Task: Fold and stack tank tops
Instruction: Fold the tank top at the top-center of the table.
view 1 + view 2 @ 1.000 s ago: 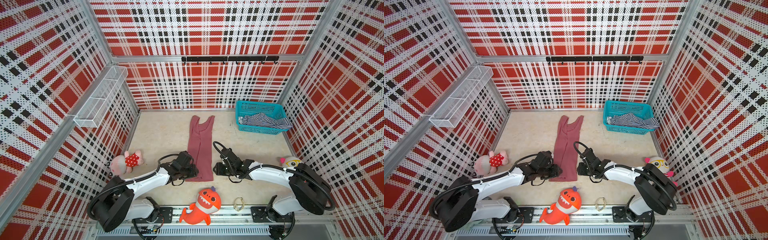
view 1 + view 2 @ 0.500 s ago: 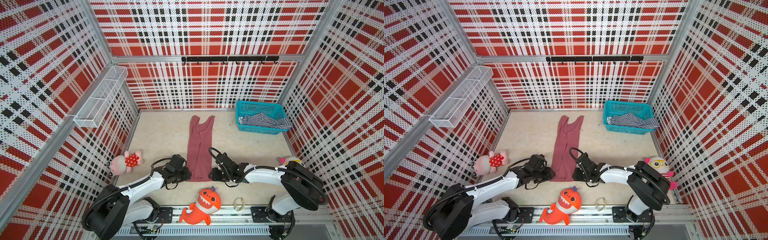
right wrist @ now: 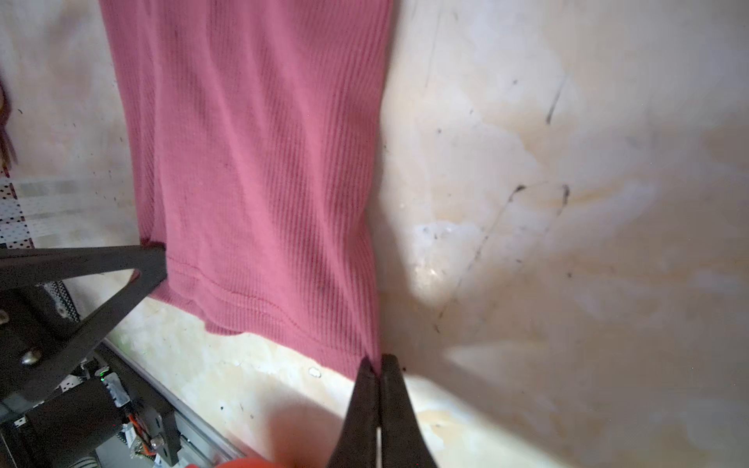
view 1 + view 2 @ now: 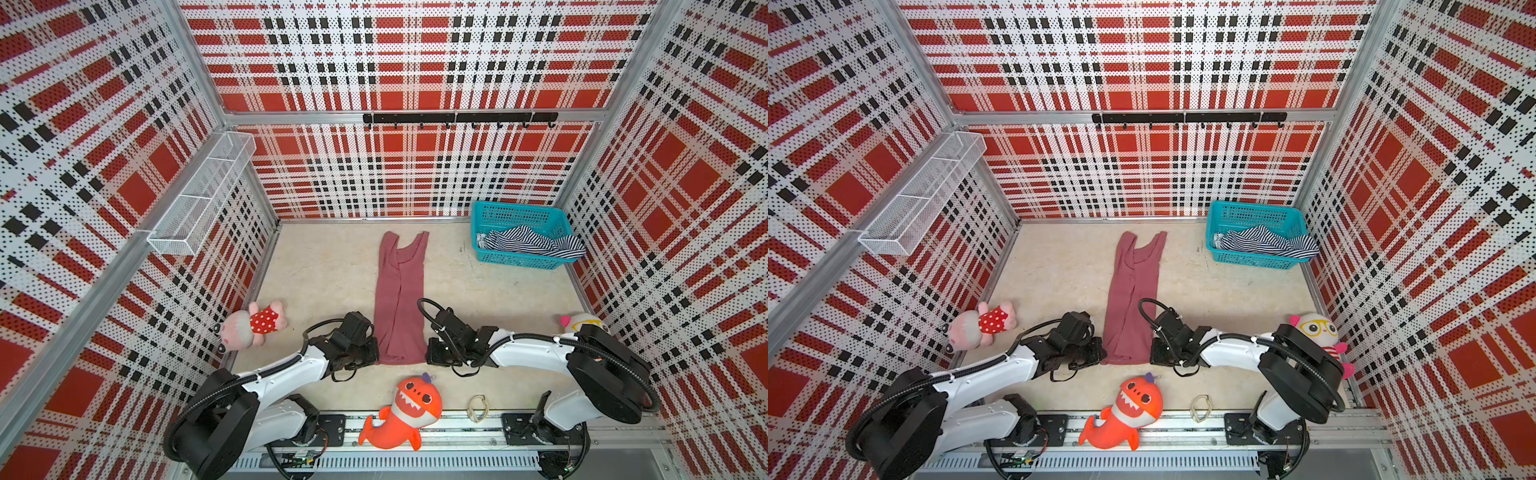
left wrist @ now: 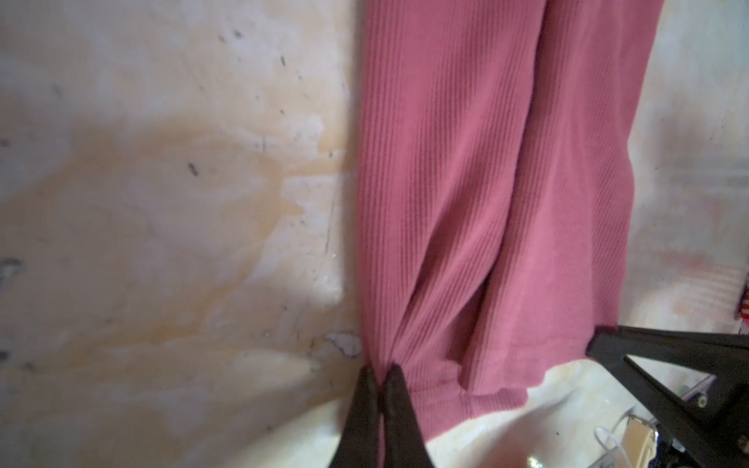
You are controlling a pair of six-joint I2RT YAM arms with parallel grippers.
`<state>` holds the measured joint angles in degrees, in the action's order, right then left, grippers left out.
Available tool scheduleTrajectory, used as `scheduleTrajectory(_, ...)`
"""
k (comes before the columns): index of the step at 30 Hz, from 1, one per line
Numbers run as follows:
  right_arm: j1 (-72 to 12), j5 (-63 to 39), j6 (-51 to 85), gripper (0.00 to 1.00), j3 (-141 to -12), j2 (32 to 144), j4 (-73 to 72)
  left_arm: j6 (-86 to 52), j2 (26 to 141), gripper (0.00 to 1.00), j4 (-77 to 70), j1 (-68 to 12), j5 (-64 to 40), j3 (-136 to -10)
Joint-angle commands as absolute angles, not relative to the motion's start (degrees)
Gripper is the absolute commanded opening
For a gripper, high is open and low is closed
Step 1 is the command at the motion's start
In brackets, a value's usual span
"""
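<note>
Wrist views: left claw [image 5: 381, 370], right claw [image 3: 377, 361] each clamped on maroon tank top [image 5: 486, 182] hem, straps cropped.

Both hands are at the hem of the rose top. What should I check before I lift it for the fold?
1. Grip of left hand on a hem corner of the rose tank top: ok, shut on it.
2. Grip of right hand on the other hem corner: ok, shut on it.
3. Both cloth layers in each pinch: cannot tell.
4. Top lying straight: ok, with lengthwise creases.
5. Hem apart from the shark plush: ok.
6. The striped tank top out of the way in the teal basket: ok.
</note>
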<state>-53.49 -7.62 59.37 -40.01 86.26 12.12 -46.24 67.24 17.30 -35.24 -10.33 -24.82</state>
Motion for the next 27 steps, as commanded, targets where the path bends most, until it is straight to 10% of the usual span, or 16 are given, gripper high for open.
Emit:
scheduleTrajectory(1,-53.22,-5.18,56.89,0.0,-43.94,83.31,15.93,-45.74,65.57,0.0,20.78,-35.29,-10.56,-29.44)
scheduleTrajectory(27,-40.94,-4.8,38.88,0.0,-62.35,95.07,14.68,-28.43,87.91,0.0,13.98,-23.24,-11.69,-51.76)
